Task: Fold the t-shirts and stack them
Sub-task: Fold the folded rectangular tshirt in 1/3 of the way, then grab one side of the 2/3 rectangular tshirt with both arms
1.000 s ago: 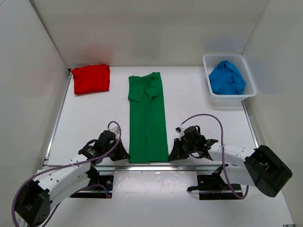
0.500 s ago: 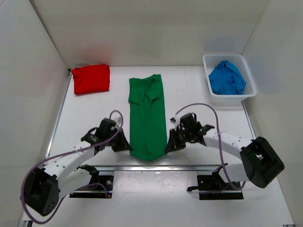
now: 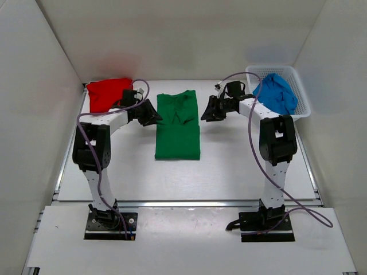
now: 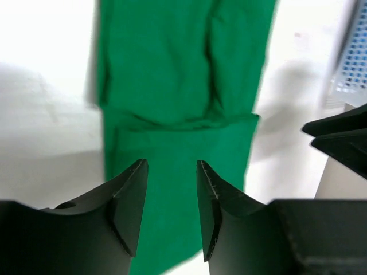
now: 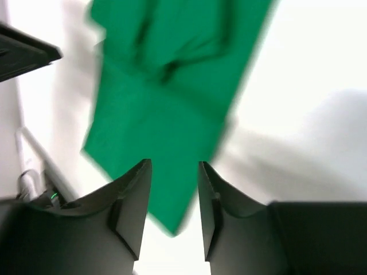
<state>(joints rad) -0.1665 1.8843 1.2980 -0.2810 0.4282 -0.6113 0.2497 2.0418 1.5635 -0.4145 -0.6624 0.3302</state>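
Observation:
The green t-shirt (image 3: 178, 129) lies in the middle of the table, its near third folded up over the middle. It also shows in the left wrist view (image 4: 178, 86) and in the right wrist view (image 5: 166, 86). My left gripper (image 3: 153, 117) is open and empty at the left edge of its far part, jaws apart (image 4: 171, 172). My right gripper (image 3: 204, 114) is open and empty at the right edge (image 5: 174, 172). The red t-shirt (image 3: 110, 94) lies folded at the far left corner. The blue t-shirt (image 3: 275, 94) lies crumpled in the basket.
The white lattice basket (image 3: 281, 119) stands at the far right corner, close behind my right arm; it shows blurred in the left wrist view (image 4: 350, 63). White walls enclose the table on three sides. Both arms stretch far out from their bases.
Both grippers carried the green shirt's near hem from the front edge up to about its middle, folding up its near third, and have let go. The shirt is now about two thirds as long.

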